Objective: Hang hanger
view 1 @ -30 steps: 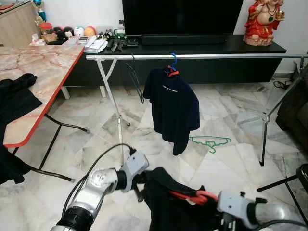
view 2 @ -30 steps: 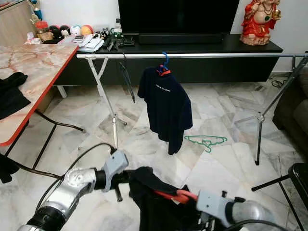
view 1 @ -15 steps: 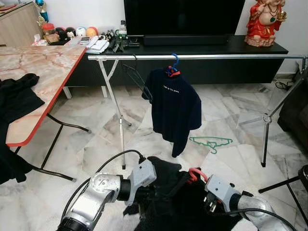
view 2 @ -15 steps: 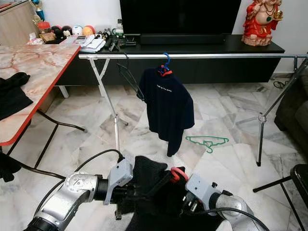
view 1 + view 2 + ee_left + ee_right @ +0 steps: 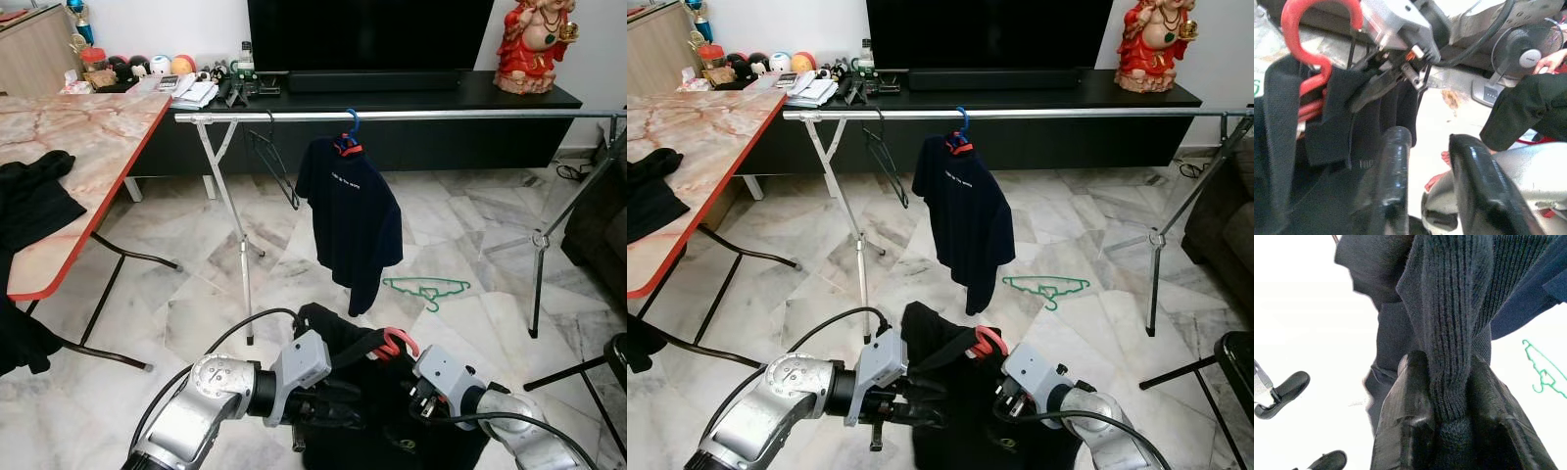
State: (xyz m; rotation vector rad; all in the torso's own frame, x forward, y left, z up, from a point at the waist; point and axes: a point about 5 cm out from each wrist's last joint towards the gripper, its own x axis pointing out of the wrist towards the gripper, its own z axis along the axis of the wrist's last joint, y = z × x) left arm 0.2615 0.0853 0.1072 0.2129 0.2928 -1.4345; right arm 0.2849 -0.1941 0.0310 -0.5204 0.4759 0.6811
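Note:
Low in front of me a black garment [image 5: 387,411] hangs on a red hanger [image 5: 397,343], whose hook points up. My right gripper [image 5: 1447,363] is shut on a ribbed fold of this garment, close under the hook. From the left side my left gripper [image 5: 1431,141] reaches against the cloth; its fingers [image 5: 1396,176] stand open with nothing between them. Farther ahead runs the silver rail [image 5: 441,115] of a drying rack. It carries a navy T-shirt [image 5: 353,220] on a blue hanger and a bare black hanger [image 5: 276,164].
A green hanger [image 5: 428,288] lies on the marble floor behind the shirt. Rack legs [image 5: 242,264] stand left and right. A red-edged table [image 5: 88,137] with dark clothes is at the left. A black TV console [image 5: 411,90] lines the wall.
The red hanger's hook has come up from lying low to standing upright. Both arms have drawn closer together at the garment, the left gripper sliding right against the cloth.

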